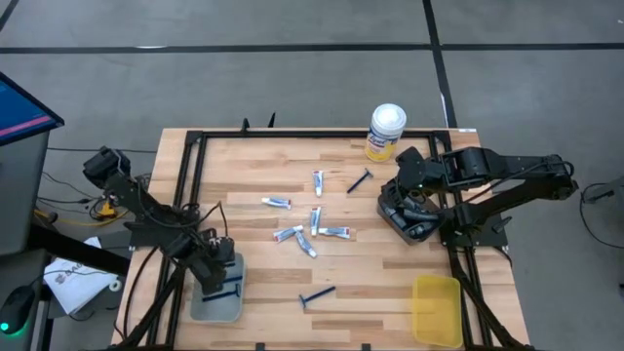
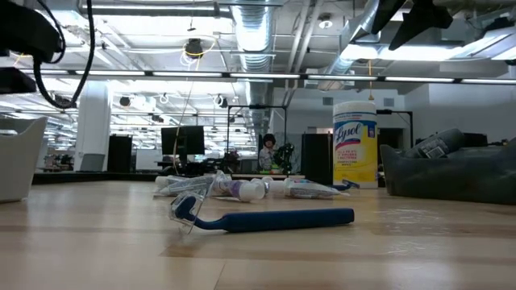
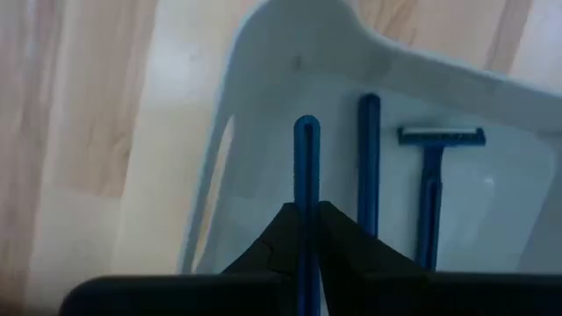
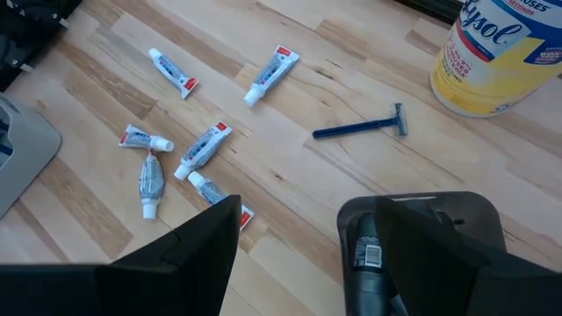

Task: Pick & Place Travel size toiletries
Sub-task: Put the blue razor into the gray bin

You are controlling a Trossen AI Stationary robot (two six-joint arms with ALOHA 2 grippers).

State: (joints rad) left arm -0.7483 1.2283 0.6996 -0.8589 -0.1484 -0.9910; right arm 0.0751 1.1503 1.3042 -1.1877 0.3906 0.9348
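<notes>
My left gripper (image 3: 307,230) is clamped on a blue razor (image 3: 306,167), holding it just above the grey tray (image 1: 200,305) at the lower left of the high view. In the left wrist view, two more razors (image 3: 428,189) already lie inside that tray, beside the held one.

My right gripper (image 4: 290,230) is open and holds nothing. It hovers by the dark tray (image 1: 402,219) at the right of the high view. That tray holds at least one dark item; I cannot identify it with confidence from the right wrist view.

Progress, as I judge it: partly done.
- Sorted: two razors in the grey tray, a third about to be released there.
- Remaining on the desk (image 1: 263,175): one razor (image 1: 316,294) at the lower centre of the high view, another razor (image 1: 360,180) near the yellow canister (image 1: 385,131), and a scatter of small white tubes (image 1: 310,226) at the centre.
- The yellow tray (image 1: 436,308) at the lower right appears empty.

Most tubes are untouched, so the larger share of the work is left.
</notes>
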